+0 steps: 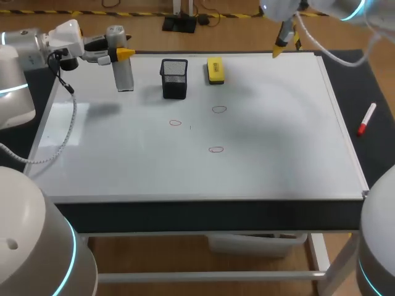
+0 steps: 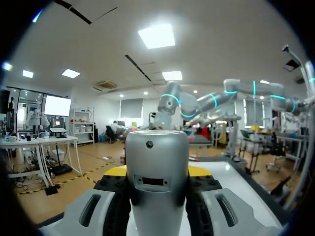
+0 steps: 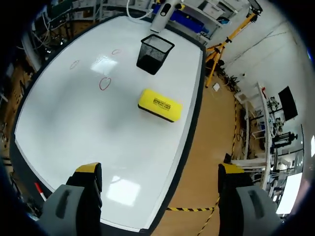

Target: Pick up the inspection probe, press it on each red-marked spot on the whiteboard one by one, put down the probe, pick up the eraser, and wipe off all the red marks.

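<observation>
The inspection probe, a grey cylinder, stands upright over the back left of the whiteboard, and my left gripper is shut on it. In the left wrist view the probe fills the gap between the fingers. Three small red rings are drawn mid-board. The yellow eraser lies at the back middle. My right gripper hangs open and empty above the back right; from it I see the eraser and the red rings beyond its fingers.
A black mesh cup stands just left of the eraser, between it and the probe. A red marker lies on the dark table to the right of the whiteboard. A raised frame rims the board.
</observation>
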